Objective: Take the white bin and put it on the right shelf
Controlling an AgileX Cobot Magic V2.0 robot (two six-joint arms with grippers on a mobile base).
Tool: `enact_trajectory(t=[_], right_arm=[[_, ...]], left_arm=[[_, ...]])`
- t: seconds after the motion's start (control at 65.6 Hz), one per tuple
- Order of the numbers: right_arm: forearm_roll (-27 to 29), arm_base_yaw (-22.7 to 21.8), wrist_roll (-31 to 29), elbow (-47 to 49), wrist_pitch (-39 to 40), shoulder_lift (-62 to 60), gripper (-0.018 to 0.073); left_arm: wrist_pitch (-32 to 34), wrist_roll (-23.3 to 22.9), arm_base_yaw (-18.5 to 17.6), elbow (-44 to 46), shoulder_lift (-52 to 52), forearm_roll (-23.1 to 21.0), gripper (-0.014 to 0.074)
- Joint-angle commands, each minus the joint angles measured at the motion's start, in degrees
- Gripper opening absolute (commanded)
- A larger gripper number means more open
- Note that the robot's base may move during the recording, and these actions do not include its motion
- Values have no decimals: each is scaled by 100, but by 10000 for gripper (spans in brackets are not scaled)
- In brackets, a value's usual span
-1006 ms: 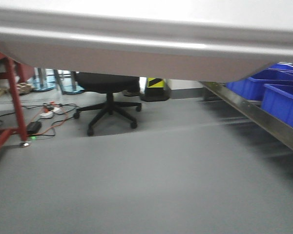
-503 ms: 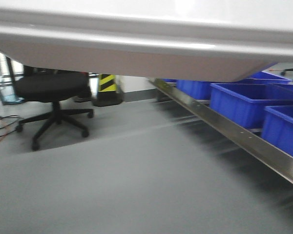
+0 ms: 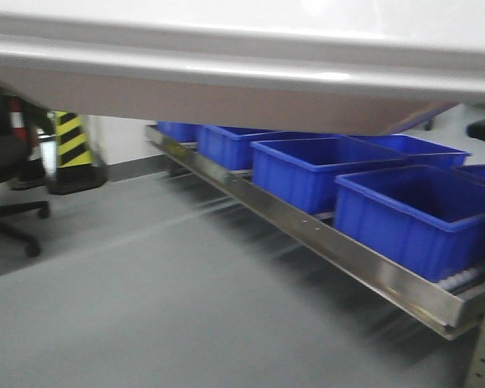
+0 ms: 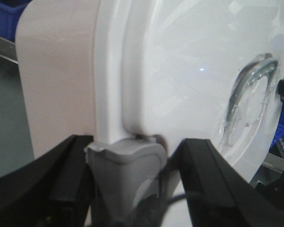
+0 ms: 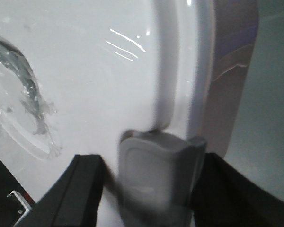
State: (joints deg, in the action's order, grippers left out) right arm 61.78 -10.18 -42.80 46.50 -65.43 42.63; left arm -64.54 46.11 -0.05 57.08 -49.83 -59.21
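Grey floor (image 3: 170, 315); blue bins (image 3: 412, 214) crowd the right shelf (image 3: 347, 252). We hold the white bin (image 3: 226, 89) aloft, left gripper (image 4: 135, 163) and right gripper (image 5: 151, 184) seemingly clamped on its latches (image 5: 156, 161). Risk: latch slip, bin collision.

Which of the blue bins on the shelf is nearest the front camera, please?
The blue bin at the shelf's near end, lower right in view; the others recede behind it.

Blue bins (image 3: 404, 214) along right shelf (image 3: 309, 232)
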Motion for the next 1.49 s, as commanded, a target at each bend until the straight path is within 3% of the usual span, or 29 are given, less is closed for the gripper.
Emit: enact_trajectory(t=[0.0, 1.479], right_arm=[[1198, 70, -94, 177, -420, -48, 361], [1198, 70, -94, 177, -420, -48, 361]], left_arm=[[-847, 102, -174, 187, 73, -1125, 241], [-847, 102, -174, 187, 73, -1125, 241]])
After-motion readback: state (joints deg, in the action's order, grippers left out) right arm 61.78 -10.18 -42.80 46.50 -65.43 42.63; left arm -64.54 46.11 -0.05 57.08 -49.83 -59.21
